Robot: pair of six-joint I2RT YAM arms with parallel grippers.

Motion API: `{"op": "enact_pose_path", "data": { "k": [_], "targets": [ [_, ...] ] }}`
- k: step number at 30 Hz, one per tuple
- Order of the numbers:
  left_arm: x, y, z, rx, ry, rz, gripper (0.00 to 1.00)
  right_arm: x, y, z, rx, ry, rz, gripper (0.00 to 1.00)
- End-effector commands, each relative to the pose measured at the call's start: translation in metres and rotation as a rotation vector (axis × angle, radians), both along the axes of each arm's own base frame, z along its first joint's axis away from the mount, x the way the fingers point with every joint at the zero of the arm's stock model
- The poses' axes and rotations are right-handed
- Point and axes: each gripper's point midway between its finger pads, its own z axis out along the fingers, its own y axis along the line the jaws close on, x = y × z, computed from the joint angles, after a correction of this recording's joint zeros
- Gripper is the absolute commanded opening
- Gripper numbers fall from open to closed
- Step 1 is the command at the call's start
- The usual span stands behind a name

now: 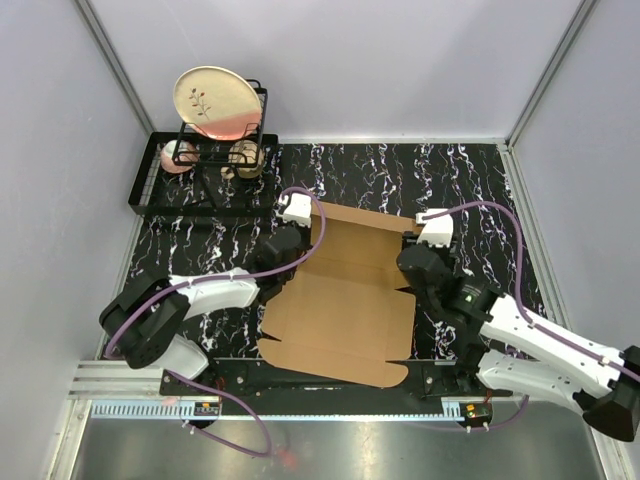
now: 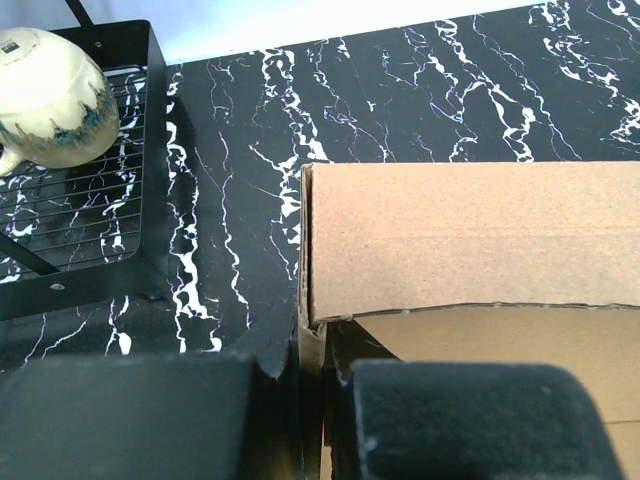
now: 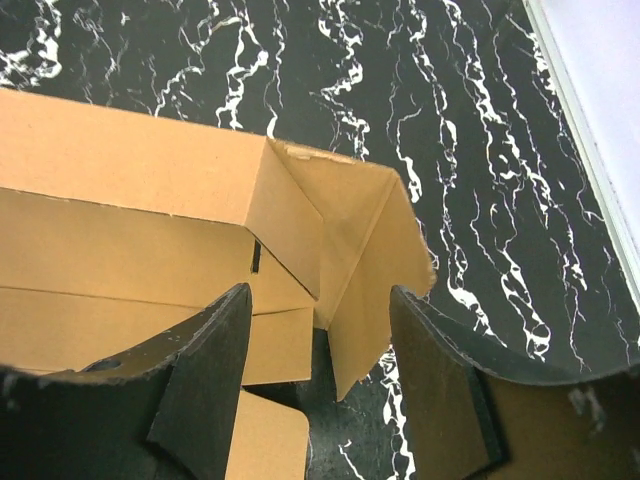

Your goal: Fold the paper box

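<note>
You had the paper box (image 1: 345, 310) at the centre of the tabletop (image 1: 380, 170), seen from above, with the dish rack (image 1: 200, 185) well apart at 11 o'clock. The box's wall along the 12 o'clock edge stood raised. The large panel toward 6 o'clock, tabs included, lay flat.

Your left fingers (image 2: 470, 420) were closed tight on a thin upright edge of cardboard at the box's 10 o'clock corner. Your right fingers (image 3: 210, 370) stood apart at the 2 o'clock corner, straddling a loose corner flap without clamping it. I could not tell whether either finger touched it.

Assessment: the fold was at an early to middle stage. One wall was up and only the left far corner was in hand. The side walls were not secured, the corner flaps were not tucked, and the near panel was not folded. By my judgement, most of the work was left to do.
</note>
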Motion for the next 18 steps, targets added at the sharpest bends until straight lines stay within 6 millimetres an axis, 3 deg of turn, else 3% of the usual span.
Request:
{"op": "enact_pose_path", "data": {
  "k": [1,8,12,15,18],
  "targets": [
    [0.008,-0.012,0.026,-0.102,-0.051,-0.012,0.00,0.012,0.013,0.000,0.052,-0.050,-0.028,0.63],
    [0.004,-0.009,0.023,-0.097,-0.057,-0.020,0.00,0.029,0.014,-0.002,-0.072,-0.072,-0.115,0.63],
    [0.004,-0.008,0.027,-0.101,-0.067,-0.020,0.00,0.042,0.023,-0.016,-0.135,-0.045,-0.125,0.60],
    [0.003,-0.006,0.029,-0.106,-0.075,-0.015,0.00,0.046,0.026,-0.026,-0.106,-0.029,-0.137,0.48],
    [0.003,-0.005,0.030,-0.108,-0.078,-0.009,0.00,0.043,0.039,-0.032,0.044,-0.024,-0.098,0.38]
  ]
}}
